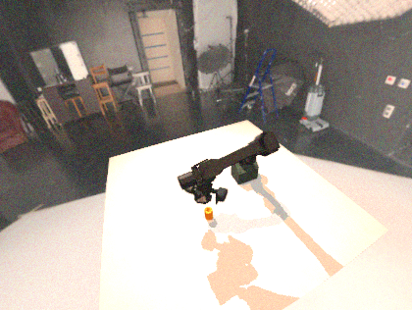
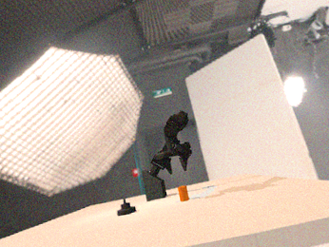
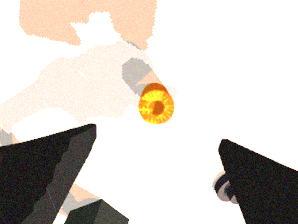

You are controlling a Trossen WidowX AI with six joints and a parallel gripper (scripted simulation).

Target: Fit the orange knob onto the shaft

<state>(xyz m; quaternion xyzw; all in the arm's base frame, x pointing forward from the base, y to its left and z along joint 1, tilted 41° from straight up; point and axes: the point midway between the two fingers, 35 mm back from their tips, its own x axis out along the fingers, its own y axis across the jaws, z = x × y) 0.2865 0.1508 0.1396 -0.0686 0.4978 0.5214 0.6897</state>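
Note:
The orange knob (image 1: 209,214) (image 2: 183,194) (image 3: 156,107) stands upright on the table, with its hole facing up; the direction of the hole's flat side is too blurred to tell. My gripper (image 1: 211,201) (image 2: 177,170) (image 3: 159,135) is wide open and empty, above the knob and not touching it. In the wrist view the knob shows beyond the fingertips, between their lines. The dark round pedestal (image 2: 126,210) with its thin upright shaft stands left of the knob in the exterior view. In the wrist view the pedestal (image 3: 221,186) is partly hidden by the right finger; in the top view the arm hides it.
The arm's dark base block (image 1: 244,172) (image 2: 154,188) (image 3: 100,214) stands on the pale table (image 1: 147,235) (image 2: 182,228) behind the knob in the exterior view. Shadows of the arm lie across the table. The front table edge shows in the exterior view.

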